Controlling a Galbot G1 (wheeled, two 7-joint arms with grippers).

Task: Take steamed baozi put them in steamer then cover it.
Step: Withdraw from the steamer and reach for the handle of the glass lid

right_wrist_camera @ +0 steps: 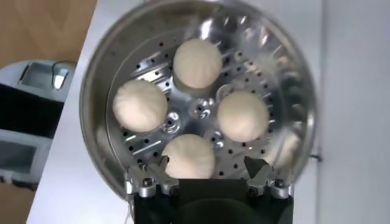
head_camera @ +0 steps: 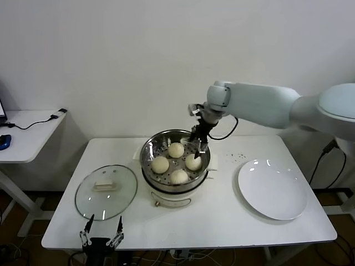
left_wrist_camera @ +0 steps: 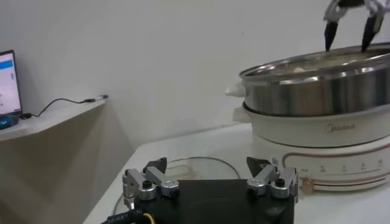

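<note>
Risk ahead is the right gripper (head_camera: 198, 145), fingers spread and empty just above four round cream-white steamed baozi (head_camera: 176, 149) in the shiny stainless-steel steamer (head_camera: 153, 173), clipping its rim; left gripper (head_camera: 102, 238) waits open.

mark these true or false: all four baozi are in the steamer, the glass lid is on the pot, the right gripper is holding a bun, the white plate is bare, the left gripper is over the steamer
1. All four baozi are in the steamer: true.
2. The glass lid is on the pot: false, it lies on the table on the robot's left of the steamer.
3. The right gripper holds a bun: false, it is open and empty above the steamer.
4. The white plate is bare: true.
5. The left gripper is over the steamer: false, it is at the table's near edge by the lid.
</note>
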